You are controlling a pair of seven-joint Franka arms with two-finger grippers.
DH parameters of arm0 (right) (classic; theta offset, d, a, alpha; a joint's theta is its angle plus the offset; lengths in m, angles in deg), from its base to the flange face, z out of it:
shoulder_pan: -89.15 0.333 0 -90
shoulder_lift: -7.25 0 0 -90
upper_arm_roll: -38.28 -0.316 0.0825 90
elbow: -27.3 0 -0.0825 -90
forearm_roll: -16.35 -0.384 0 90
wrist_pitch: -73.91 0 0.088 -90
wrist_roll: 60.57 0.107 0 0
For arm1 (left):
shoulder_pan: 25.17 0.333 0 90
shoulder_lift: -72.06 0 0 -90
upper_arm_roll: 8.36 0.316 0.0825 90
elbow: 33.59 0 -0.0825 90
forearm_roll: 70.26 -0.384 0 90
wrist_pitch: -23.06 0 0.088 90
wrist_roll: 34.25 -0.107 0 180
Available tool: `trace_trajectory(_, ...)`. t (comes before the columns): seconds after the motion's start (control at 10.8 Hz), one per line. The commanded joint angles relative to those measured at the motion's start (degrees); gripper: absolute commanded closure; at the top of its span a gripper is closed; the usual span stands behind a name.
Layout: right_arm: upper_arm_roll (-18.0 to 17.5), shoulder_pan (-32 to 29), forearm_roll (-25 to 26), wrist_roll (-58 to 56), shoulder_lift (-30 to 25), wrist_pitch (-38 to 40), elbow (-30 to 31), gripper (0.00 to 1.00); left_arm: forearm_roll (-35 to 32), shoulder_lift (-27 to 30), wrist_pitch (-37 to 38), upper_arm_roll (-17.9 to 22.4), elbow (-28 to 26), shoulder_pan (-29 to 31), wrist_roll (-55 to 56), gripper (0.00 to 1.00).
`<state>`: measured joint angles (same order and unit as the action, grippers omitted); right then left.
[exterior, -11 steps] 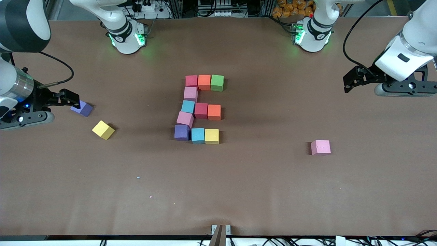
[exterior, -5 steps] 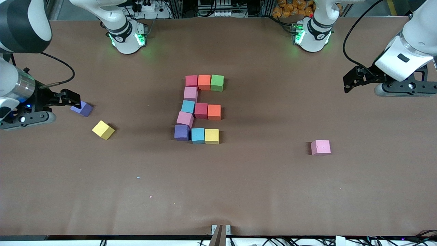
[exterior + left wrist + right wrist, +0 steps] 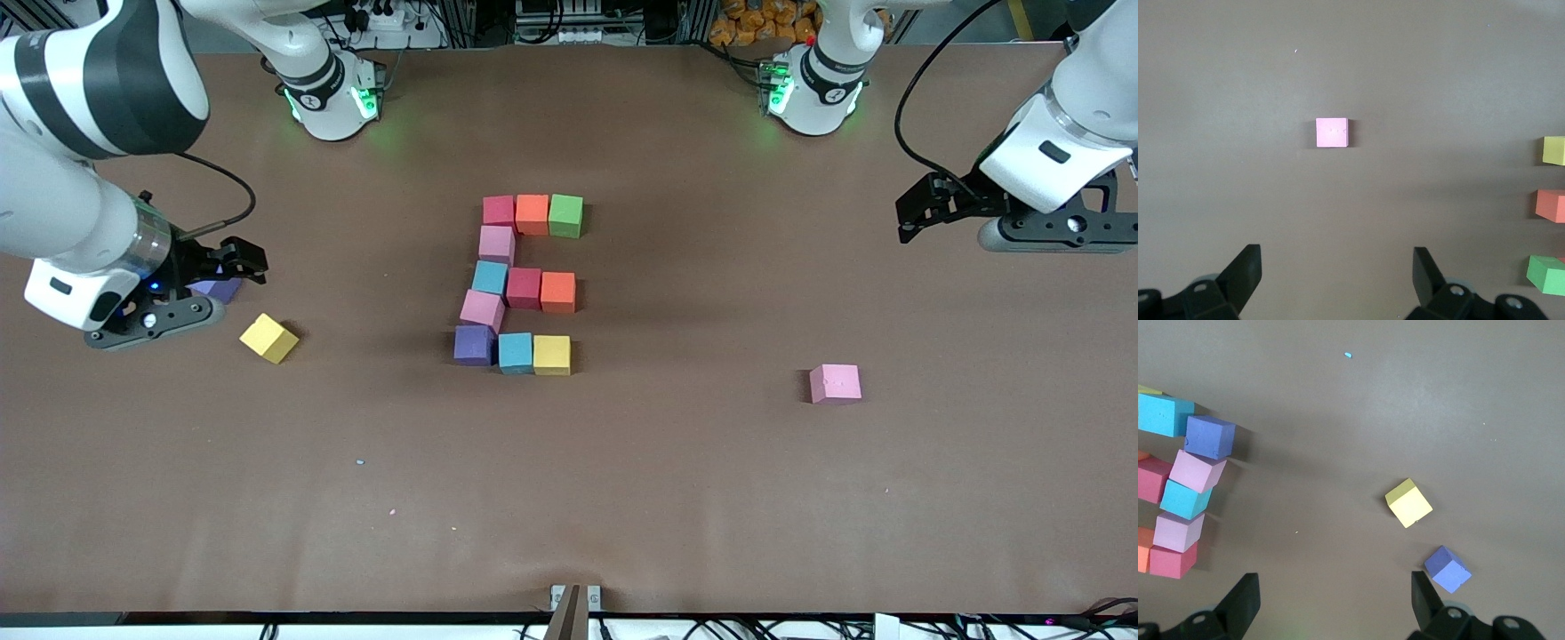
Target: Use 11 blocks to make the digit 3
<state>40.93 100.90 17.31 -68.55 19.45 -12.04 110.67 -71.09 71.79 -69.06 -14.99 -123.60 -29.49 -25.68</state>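
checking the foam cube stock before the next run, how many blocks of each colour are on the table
Red foam cubes: 2
Orange foam cubes: 2
Green foam cubes: 1
Pink foam cubes: 3
Blue foam cubes: 2
Purple foam cubes: 2, one partly hidden under the right pincer
Yellow foam cubes: 2
Total: 14

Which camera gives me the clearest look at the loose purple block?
The right wrist view: the loose purple block shows whole there, beside the yellow block. In the front view the right gripper hides most of it. The left wrist view misses it.
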Motion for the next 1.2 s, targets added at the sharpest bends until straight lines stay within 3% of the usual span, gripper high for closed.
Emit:
trace_trajectory(0.0, 0.33, -0.77, -1.21, -0.10, -0.51, 4.21, -1.45, 0.00, 0.39, -0.44, 0.27, -0.22, 1.23, 0.36, 0.04, 0.00)
trace_trajectory(0.37, 0.42, -0.77, -1.30, -0.02, -0.52, 4.22, -2.33, 0.00, 0.30, -0.52, 0.27, -0.22, 1.14, 0.19, -0.04, 0.00)
trace_trajectory(0.74, -0.02, 4.67, -0.26, 0.34, -0.43, 4.04, -2.33, 0.00, 0.30, -0.43, 0.27, -0.22, 1.14, -0.08, -0.04, 0.00)
trace_trajectory(1.11, -0.02, 5.38, -0.52, -0.11, -0.08, 4.22, -2.07, 0.00, 0.21, -0.43, 0.27, -0.22, 0.97, -0.16, -0.04, 0.00)
